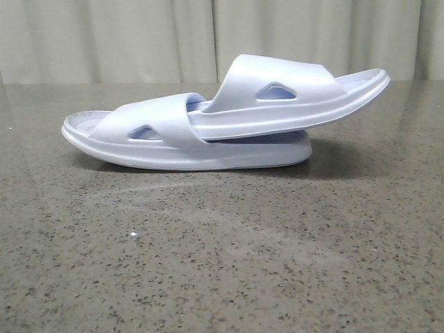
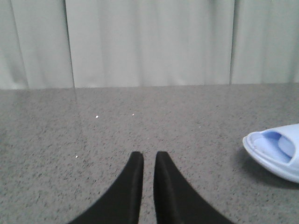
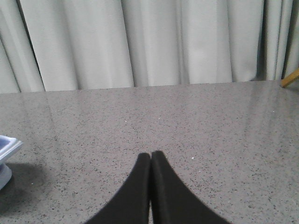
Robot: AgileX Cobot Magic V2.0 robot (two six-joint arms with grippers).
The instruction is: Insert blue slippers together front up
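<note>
Two blue slippers [image 1: 208, 121] sit nested on a speckled grey stone table [image 1: 222, 263], and two black grippers show only in the wrist views. Nearest in the front view lies a broad stretch of bare tabletop with one small white speck [image 1: 133, 236] on it. Beyond that rests the lower slipper [image 1: 139, 135], flat on its sole, its rounded end to the left. The upper slipper [image 1: 298, 94] is pushed under the lower one's strap, its far end tilted up and overhanging to the right, clear of the table. One triangular side hole shows on each strap. No brand, label or writing can be read on either slipper. Behind the pair the table's far edge meets a pale pleated curtain [image 1: 139, 35]. Room lies open on the table left, right and in front of the slippers. The left gripper [image 2: 148, 156] hovers over bare table with its fingers nearly together, a narrow gap between the tips, holding nothing; one slipper end [image 2: 275, 151] shows well off to one side. The right gripper [image 3: 150, 155] has its fingertips pressed together, empty, with a slipper edge [image 3: 7, 149] at the frame's border and a yellowish object [image 3: 290, 78], too cropped to identify, at the opposite border.
</note>
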